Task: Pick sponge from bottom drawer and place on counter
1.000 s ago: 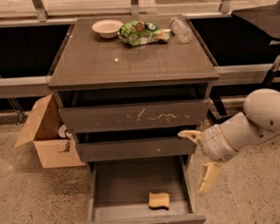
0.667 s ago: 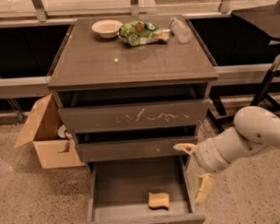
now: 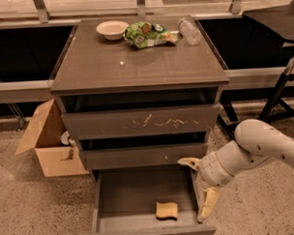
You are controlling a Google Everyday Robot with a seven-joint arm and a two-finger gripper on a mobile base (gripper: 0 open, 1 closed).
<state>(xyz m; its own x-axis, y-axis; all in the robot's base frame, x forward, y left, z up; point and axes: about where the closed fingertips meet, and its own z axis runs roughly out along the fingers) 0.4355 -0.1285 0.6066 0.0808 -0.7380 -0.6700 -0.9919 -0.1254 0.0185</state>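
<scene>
The yellow sponge (image 3: 166, 210) lies flat in the open bottom drawer (image 3: 125, 195), near its front right. My gripper (image 3: 198, 188) hangs over the drawer's right side, just right of and above the sponge. Its two cream fingers are spread apart, one (image 3: 188, 162) near the middle drawer's front, the other (image 3: 208, 204) by the drawer's right wall, with nothing between them. The counter (image 3: 111, 62) is the glossy grey-brown top of the cabinet.
A white bowl (image 3: 112, 29), a green snack bag (image 3: 148, 34) and a clear plastic bottle (image 3: 189, 31) lie along the counter's back. An open cardboard box (image 3: 46, 142) stands left of the cabinet. A black side table (image 3: 274, 18) with a stand is at the right.
My arm and gripper have moved left and down, from beside the cabinet's right side to over the bottom drawer's right edge, closer to the sponge.
</scene>
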